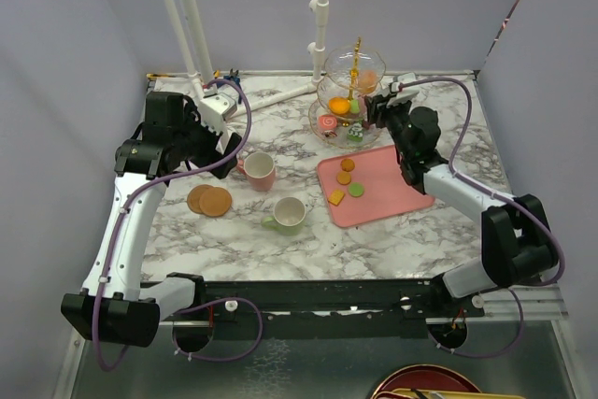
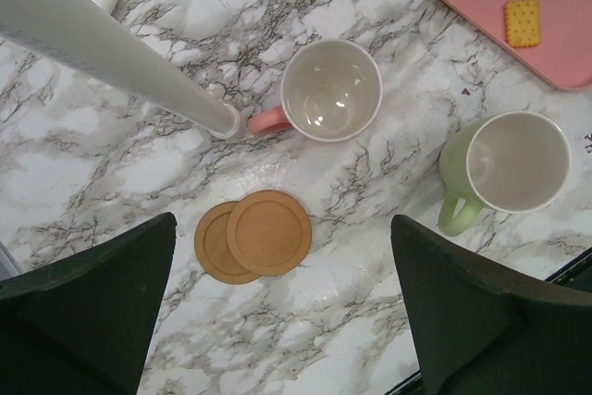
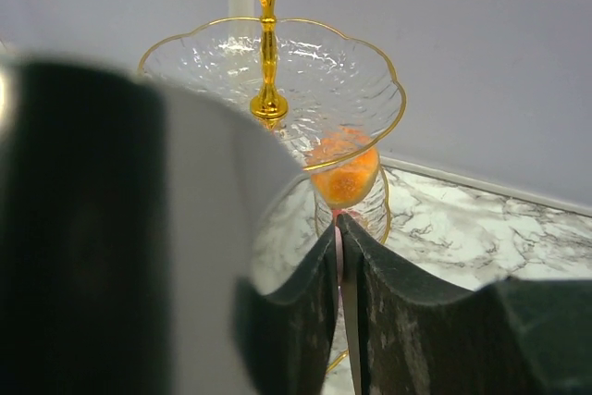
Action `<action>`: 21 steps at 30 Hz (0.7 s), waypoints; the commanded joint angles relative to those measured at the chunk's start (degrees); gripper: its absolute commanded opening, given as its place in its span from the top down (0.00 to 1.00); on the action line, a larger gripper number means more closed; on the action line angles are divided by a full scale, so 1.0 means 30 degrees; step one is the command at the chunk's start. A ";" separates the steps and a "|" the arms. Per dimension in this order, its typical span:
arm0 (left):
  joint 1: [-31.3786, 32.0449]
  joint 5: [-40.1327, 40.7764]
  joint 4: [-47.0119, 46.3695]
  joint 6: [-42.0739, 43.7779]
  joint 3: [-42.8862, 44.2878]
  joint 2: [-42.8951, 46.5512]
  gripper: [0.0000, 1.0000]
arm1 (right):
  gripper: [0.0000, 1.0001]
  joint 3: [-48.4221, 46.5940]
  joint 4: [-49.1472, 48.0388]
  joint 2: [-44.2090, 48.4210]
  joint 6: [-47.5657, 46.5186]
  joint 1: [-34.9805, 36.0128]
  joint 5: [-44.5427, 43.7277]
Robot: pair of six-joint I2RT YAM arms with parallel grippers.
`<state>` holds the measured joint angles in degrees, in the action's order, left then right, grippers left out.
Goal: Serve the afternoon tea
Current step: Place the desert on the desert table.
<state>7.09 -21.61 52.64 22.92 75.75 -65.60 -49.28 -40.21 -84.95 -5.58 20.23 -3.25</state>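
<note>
marble table [image 1: 234, 249]: white with grey veins; it carries everything listed here.
pale-green mug [image 1: 288, 215]: the nearest piece; upright, empty, handle to the left, just off the near left corner of the tray.
coasters [image 1: 210, 200]: two round brown discs lying flat and overlapping, left of the pale-green mug.
left claw [image 2: 282, 228]: I see it spread wide and holding nothing, hanging above the coasters, with both mugs beyond its fingers.
pink tray [image 1: 397, 189]: flat rectangle, right of the mugs.
biscuits [image 1: 344, 178]: four at the tray's left end: two orange rounds, one green round, one yellow square.
pink mug [image 1: 258, 171]: upright, empty, handle to the left, behind the coasters.
right claw [image 1: 374, 109]: at the right side of the stand's lower tiers. From its wrist I see the fingertips nearly together with a pink sliver in the gap; I cannot tell whether they pinch anything.
stand [image 1: 336, 67]: clear glass, three tiers, gold stem; at the back of the table, behind the tray.
cakes [image 1: 338, 106]: an orange one on the middle tier, pink and green ones on the bottom tier.
</note>
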 commanded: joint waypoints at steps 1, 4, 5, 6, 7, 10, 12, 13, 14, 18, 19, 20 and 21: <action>-0.0090 -0.0569 0.0130 -0.0069 0.0498 -0.0045 0.01 | 0.51 0.0490 -0.0742 0.1272 -0.0059 -0.0121 0.0593; -0.0098 -0.0533 0.0173 -0.0030 0.0504 -0.0061 0.01 | 0.52 0.0957 -0.0406 0.2323 0.0055 -0.0103 0.0979; -0.0081 -0.0529 0.0162 -0.0008 0.0504 -0.0077 0.01 | 0.52 0.1155 -0.0160 0.2783 0.0109 -0.0083 0.1461; -0.0094 -0.0554 0.0172 0.0009 0.0504 -0.0090 0.01 | 0.52 0.1392 0.0156 0.3258 0.0199 -0.0084 0.1774; -0.0081 -0.0583 0.0169 0.0008 0.0518 -0.0103 0.01 | 0.52 0.1685 0.0471 0.3731 0.0405 -0.0077 0.1959; -0.0080 -0.0678 0.0156 0.0007 0.0474 -0.0140 0.01 | 0.52 0.2849 0.1116 0.5404 0.0946 -0.0049 0.2409; -0.0093 -0.0700 0.0207 0.0007 0.0474 -0.0166 0.01 | 0.53 0.3762 0.1495 0.6495 0.1279 0.0006 0.2396; -0.0081 -0.0652 0.0232 0.0007 0.0474 -0.0189 0.01 | 0.53 0.4113 0.1887 0.7003 0.1444 0.0085 0.2272; -0.0079 -0.0624 0.0206 0.0007 0.0467 -0.0200 0.01 | 0.53 0.4435 0.2240 0.7440 0.1623 0.0193 0.2106; -0.0079 -0.0565 0.0226 -0.0036 0.0443 -0.0374 0.01 | 0.53 0.5667 0.3464 0.8924 0.2634 0.0825 0.1610; -0.0086 -0.0544 0.0242 -0.0071 0.0445 -0.0435 0.01 | 0.53 0.5892 0.3799 0.9211 0.2797 0.1139 0.1302; -0.0080 -0.0574 0.0244 -0.0065 0.0467 -0.0516 0.01 | 0.53 0.6107 0.4215 0.9455 0.2912 0.1464 0.0658; -0.0079 -0.0578 0.0215 -0.0071 0.0488 -0.0581 0.01 | 0.53 0.6288 0.4596 0.9676 0.3015 0.1838 0.0318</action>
<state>7.09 -21.69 52.82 22.94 75.75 -66.48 -32.49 -32.40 -58.46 0.45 22.65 1.39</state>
